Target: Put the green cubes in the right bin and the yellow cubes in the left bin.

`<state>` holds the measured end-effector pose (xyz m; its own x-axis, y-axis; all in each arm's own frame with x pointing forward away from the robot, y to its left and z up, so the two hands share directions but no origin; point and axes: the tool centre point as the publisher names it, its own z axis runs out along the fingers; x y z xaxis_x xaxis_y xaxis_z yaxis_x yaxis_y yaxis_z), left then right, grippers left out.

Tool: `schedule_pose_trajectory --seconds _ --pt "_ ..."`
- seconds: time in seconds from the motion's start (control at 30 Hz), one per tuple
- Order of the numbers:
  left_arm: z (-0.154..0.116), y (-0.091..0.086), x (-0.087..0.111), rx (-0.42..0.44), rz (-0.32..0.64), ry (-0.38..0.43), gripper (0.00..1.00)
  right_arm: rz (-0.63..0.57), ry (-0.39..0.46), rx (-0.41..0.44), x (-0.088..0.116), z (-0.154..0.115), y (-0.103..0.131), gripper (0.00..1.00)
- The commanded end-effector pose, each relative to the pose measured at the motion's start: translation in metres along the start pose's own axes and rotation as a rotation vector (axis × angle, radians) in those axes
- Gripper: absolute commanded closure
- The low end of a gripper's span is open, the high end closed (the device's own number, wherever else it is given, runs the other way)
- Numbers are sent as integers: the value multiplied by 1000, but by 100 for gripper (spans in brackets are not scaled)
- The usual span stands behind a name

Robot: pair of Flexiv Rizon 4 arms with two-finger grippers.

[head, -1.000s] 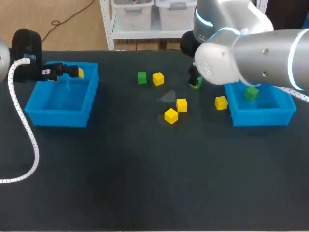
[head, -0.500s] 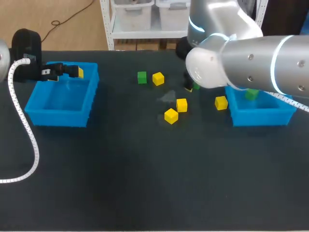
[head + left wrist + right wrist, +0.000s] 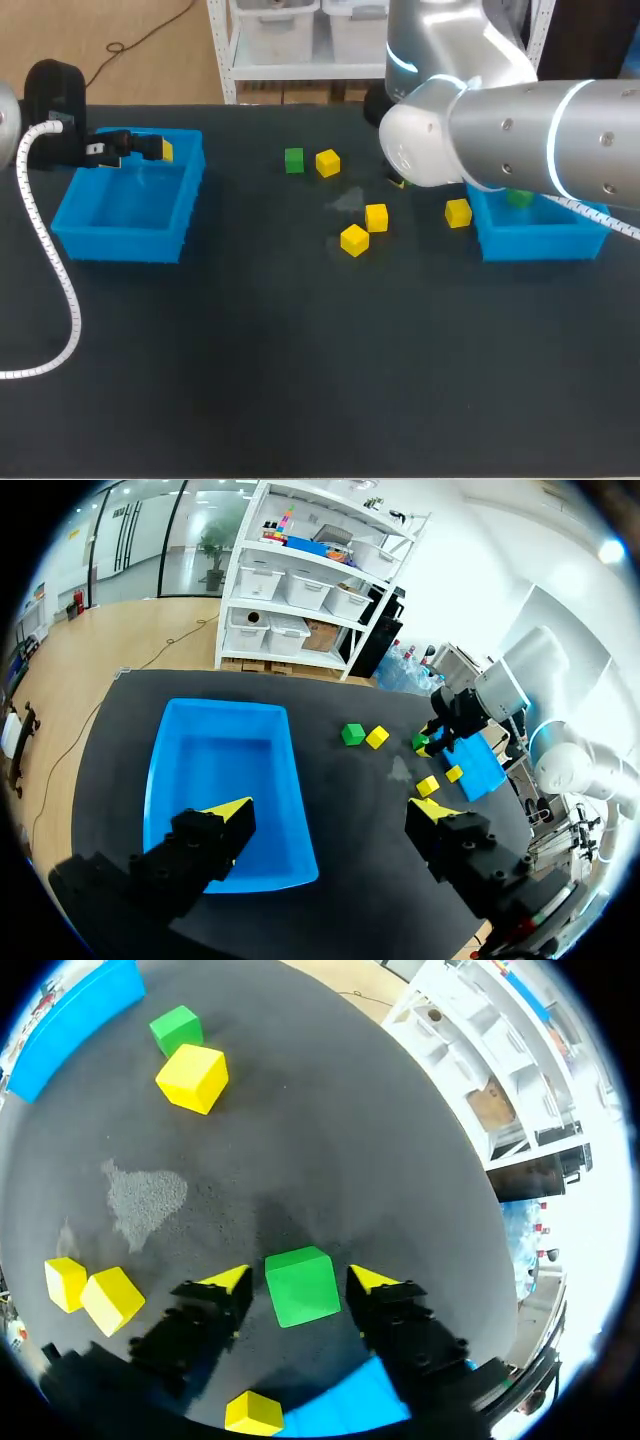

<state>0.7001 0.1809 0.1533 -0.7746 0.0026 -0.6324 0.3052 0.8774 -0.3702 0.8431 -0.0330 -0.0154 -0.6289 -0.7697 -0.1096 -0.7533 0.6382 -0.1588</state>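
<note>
My right gripper (image 3: 300, 1278) stands low over the table with a green cube (image 3: 302, 1285) between its yellow fingertips. The tips sit close on both sides, with a thin gap still showing at one. In the head view my right arm (image 3: 480, 130) hides this gripper. Another green cube (image 3: 293, 160) and a yellow cube (image 3: 327, 162) lie at the table's back middle. Three more yellow cubes (image 3: 376, 217) (image 3: 353, 240) (image 3: 458, 212) lie nearer the right bin (image 3: 540, 240), which holds a green cube (image 3: 518, 198). My left gripper (image 3: 330, 815) hangs open and empty above the left bin (image 3: 125, 215).
The left arm's white cable (image 3: 45, 260) loops over the table's left side. A pale scuff (image 3: 348, 200) marks the mat among the cubes. The dark mat's front half holds nothing.
My right arm has shifted left and settled over the green cube, and its fingers have drawn in around it. The left arm has not moved.
</note>
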Motion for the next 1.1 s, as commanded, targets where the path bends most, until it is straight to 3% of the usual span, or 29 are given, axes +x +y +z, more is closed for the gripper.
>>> schedule_pose_trajectory --seconds 0.03,0.17,0.37,0.43,0.57,0.7,0.87,1.1 --pt "0 3 2 15 3 -8 0 6 -13 11 6 -5 2 100" --pt "0 3 2 15 3 -8 0 42 -45 40 4 -21 -4 100" --pt "0 3 2 15 3 -8 0 150 -167 114 11 -79 -19 100" --pt "0 3 2 15 3 -8 0 219 -217 138 23 -105 -27 100" --pt "0 3 2 15 3 -8 0 367 -264 170 55 -131 -43 100" --pt "0 3 2 15 3 -8 0 511 -271 199 90 -140 -57 100" --pt "0 3 2 15 3 -8 0 619 -226 209 123 -132 -63 100" --pt "0 3 2 15 3 -8 0 683 -178 189 138 -113 -59 100"
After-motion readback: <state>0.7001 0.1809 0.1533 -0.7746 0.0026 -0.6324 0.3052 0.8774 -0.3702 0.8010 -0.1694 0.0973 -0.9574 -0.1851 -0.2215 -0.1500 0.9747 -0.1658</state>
